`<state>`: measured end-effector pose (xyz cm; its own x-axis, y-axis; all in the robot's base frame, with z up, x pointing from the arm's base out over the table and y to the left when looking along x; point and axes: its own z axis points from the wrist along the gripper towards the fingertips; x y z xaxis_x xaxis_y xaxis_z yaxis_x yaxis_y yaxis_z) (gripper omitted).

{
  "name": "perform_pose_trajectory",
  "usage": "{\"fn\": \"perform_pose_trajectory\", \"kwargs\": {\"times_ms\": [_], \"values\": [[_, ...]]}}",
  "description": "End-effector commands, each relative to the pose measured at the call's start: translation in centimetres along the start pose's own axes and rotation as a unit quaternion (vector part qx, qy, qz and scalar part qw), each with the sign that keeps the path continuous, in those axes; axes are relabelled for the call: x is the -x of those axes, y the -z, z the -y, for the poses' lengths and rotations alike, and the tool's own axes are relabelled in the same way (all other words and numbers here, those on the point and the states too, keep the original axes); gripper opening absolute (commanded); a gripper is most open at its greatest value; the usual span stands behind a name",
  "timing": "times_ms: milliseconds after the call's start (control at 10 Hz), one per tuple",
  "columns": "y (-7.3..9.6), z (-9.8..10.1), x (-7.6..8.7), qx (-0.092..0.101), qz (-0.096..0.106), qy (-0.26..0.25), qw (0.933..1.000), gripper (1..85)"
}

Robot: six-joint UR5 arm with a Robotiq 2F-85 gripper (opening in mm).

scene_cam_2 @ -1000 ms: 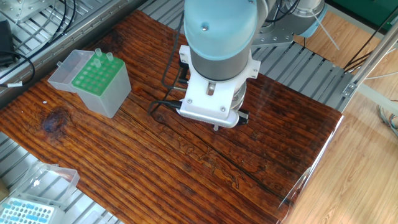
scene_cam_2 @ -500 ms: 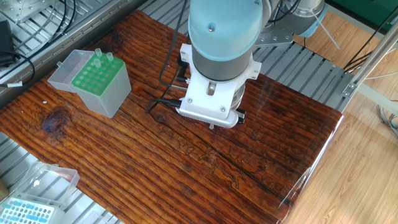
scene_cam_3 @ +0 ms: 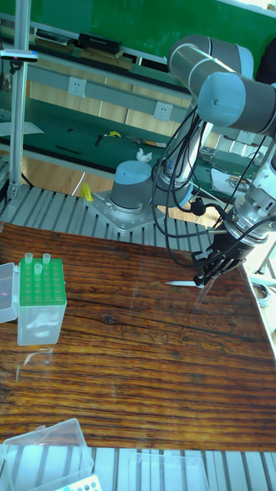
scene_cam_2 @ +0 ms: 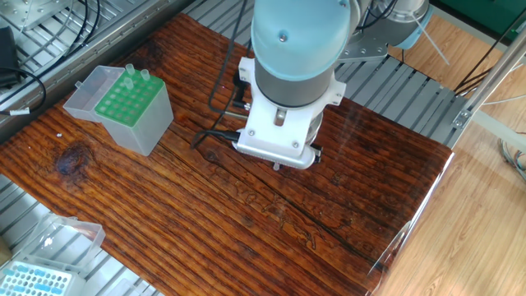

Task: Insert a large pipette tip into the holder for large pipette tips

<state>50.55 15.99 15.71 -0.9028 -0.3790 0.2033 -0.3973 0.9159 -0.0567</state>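
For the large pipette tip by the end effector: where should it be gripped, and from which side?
Grip the large pipette tip at its wide end, coming from above. It sits roughly horizontal, so the fingers can close across it, and the thick end offers the most surface. The end effector appears shut there.

Wooden table (scene_cam_2: 246,214) bears the green-topped holder (scene_cam_2: 130,111)

The fixed view looks steeply down from close above the gripper (scene_cam_2: 276,167), its wrist hiding the fingers. The tall fixed view looks down at it obliquely across the table (scene_cam_3: 138,360). Both share the green-topped holder (scene_cam_2: 125,99).
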Motion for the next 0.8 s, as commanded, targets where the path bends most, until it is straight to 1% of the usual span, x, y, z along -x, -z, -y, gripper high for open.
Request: {"fn": "perform_pose_trajectory", "kwargs": {"times_ms": [0,100,300,400,500,600,700], "values": [[0.1,0.2,-0.3,-0.003,-0.006,0.0,1.0,1.0],[0.1,0.0,-0.7,0.002,-0.012,0.002,0.9999,1.0],[0.2,0.9,-2.5,-0.015,-0.047,0.003,0.9988,1.0],[0.3,1.0,-2.6,-0.019,-0.05,0.003,0.9986,1.0],[0.3,1.5,-2.9,-0.027,-0.055,-0.001,0.9981,1.0],[0.2,1.4,-2.3,-0.026,-0.044,-0.006,0.9987,1.0],[0.2,1.4,-1.3,-0.025,-0.024,-0.009,0.9993,1.0]]}}
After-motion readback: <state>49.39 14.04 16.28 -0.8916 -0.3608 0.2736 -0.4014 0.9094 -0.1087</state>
